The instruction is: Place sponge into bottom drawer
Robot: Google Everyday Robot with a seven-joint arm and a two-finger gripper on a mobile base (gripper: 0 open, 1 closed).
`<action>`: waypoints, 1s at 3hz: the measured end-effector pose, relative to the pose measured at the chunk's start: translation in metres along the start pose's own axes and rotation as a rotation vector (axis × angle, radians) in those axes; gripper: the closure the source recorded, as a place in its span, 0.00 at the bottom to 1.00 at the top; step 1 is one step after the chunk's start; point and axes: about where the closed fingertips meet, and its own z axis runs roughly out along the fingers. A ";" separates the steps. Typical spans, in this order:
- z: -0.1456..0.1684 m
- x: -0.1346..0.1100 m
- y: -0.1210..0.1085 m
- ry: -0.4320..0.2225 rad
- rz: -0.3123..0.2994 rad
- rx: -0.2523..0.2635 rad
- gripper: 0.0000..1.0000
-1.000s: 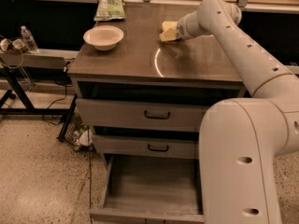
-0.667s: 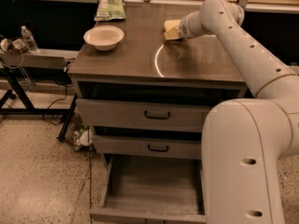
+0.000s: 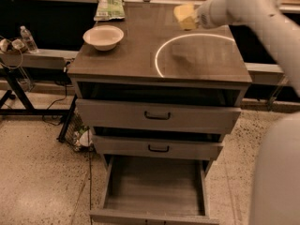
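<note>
The sponge (image 3: 183,13) has come up off the cabinet top (image 3: 136,55) and shifted toward the far right edge since the earlier frame, carried by the gripper (image 3: 191,18), which is pinched on it from the right side.

The block now hangs clear of the wood, just beyond the bright ring of light (image 3: 159,55) and well apart from the white bowl (image 3: 103,36) and the green packet (image 3: 110,8) on the left.

The sponge looks like light, soft foam — it should squash under pressure rather than slip, so a firm pinch across its short sides, near the middle, is probably safest.

The bottom drawer (image 3: 154,186) stands pulled out and bare below the two handled drawers, so the drop can be gentle — nothing here is fragile.
</note>
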 end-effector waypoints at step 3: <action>-0.065 -0.005 0.014 0.006 -0.102 -0.039 1.00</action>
